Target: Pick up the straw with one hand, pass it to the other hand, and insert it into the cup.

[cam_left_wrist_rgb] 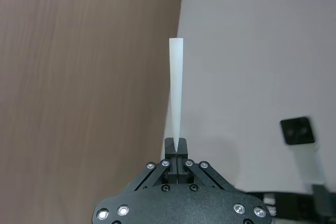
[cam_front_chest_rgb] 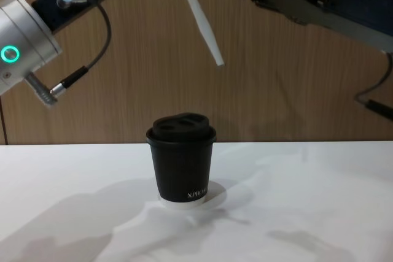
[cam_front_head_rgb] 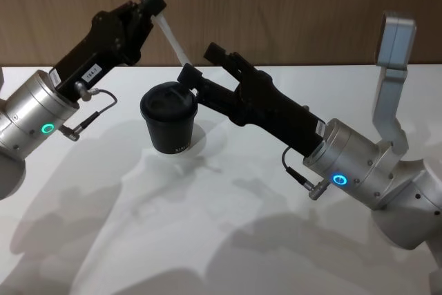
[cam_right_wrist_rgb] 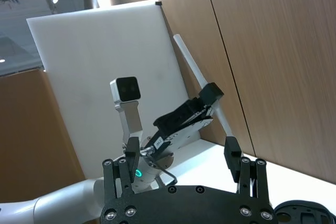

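The white straw (cam_front_head_rgb: 160,20) slants in the air above and behind the cup, with its lower end pointing down toward the lid. My left gripper (cam_front_head_rgb: 150,1), on the silver wrist with the green ring, is shut on the straw (cam_left_wrist_rgb: 176,93) near its upper part. The black cup (cam_front_head_rgb: 170,119) with its domed lid stands upright on the table (cam_front_chest_rgb: 181,159). My right gripper (cam_front_head_rgb: 201,62) hovers open above and to the right of the cup, close to the straw's lower end and not touching it. In the right wrist view its fingers (cam_right_wrist_rgb: 231,153) stand wide apart, with the straw (cam_right_wrist_rgb: 197,72) beyond them.
A brown wood wall (cam_front_head_rgb: 290,5) rises behind the white table (cam_front_head_rgb: 207,240). A grey bracket (cam_front_head_rgb: 394,39) of the right arm stands at the right. Open tabletop lies in front of the cup and to both sides.
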